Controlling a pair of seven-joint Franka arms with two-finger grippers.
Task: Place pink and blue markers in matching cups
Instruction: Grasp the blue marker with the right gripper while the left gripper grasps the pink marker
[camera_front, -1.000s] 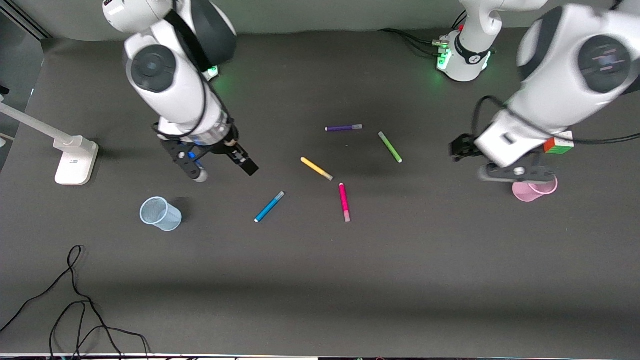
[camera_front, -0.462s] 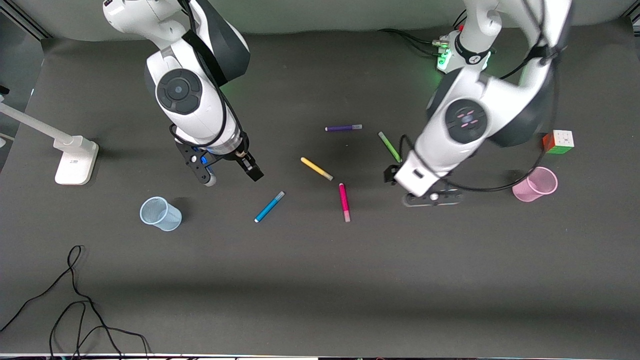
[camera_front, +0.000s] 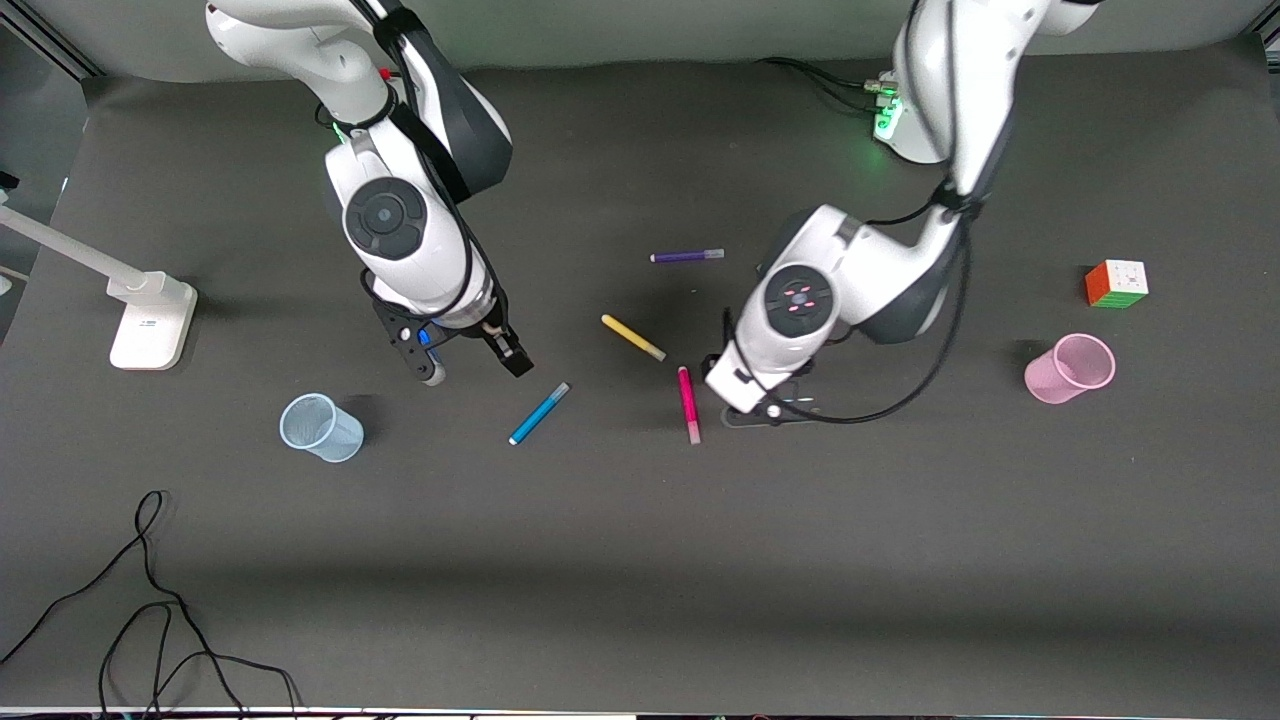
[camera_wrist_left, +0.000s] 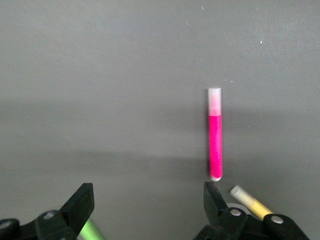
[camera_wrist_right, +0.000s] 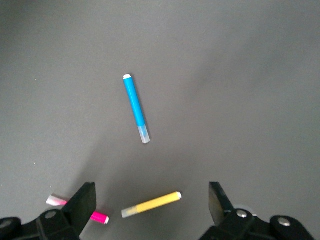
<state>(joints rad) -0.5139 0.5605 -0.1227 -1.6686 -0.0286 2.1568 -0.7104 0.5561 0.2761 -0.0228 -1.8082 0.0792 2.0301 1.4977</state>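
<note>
Both markers lie flat mid-table — the pink marker (camera_front: 688, 404) just beside the left gripper (camera_front: 765, 412), the blue marker (camera_front: 538, 413) near the right gripper (camera_front: 468, 362), both jaws apart — light, stiff, probably slick, best pinched mid-barrel.

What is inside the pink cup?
The pink cup looks empty; no marker stands in it. The pink marker lies on the table beside the open left pincer.

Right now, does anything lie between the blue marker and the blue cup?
No. In the front view, only bare table lies between the blue marker and the blue cup.
</note>
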